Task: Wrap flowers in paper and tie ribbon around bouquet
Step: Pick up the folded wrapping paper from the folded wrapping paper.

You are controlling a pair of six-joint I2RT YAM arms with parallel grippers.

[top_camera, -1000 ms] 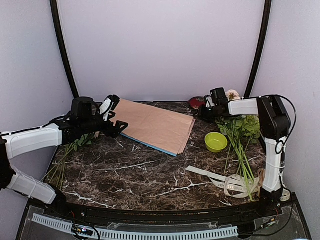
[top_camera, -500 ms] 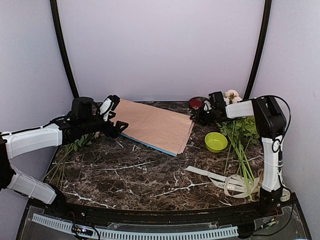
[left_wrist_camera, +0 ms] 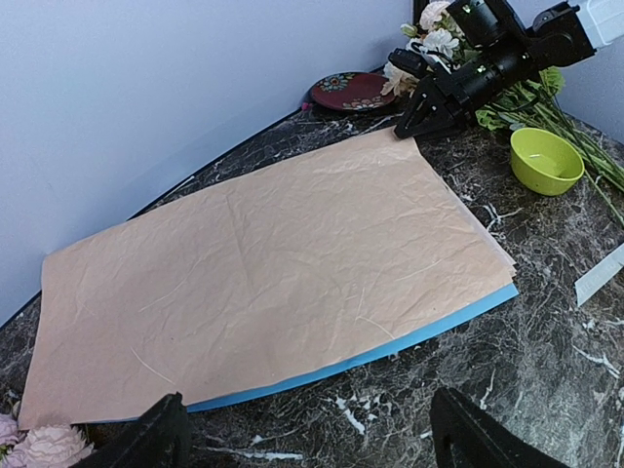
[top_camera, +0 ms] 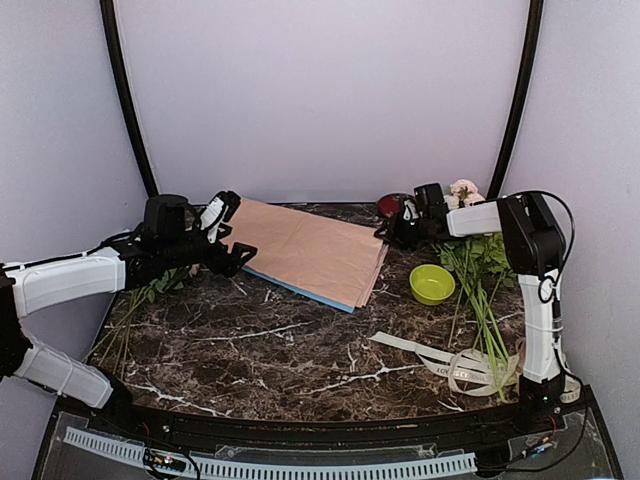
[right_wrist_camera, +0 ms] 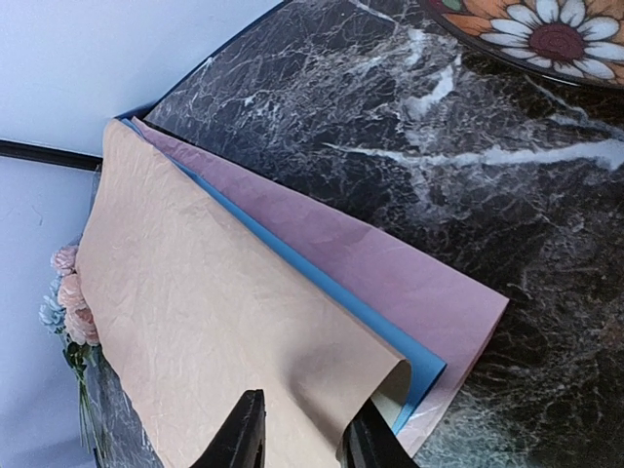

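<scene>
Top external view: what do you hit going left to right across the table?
From the left: loose flower bunch → left gripper → the paper → right gripper → green bowl → the flowers.

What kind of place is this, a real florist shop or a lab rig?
Likely a lab enclosure staged as a florist bench: plain pale walls with a black curved frame, a marble-look table, and on it stacked wrapping paper, cut flowers and a ribbon.

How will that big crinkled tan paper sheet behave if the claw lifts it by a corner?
Probably floppy: the tan paper sheet looks thin and creased, its corner curling by the right claw. Likely light, and may slide off the blue sheet underneath.
</scene>
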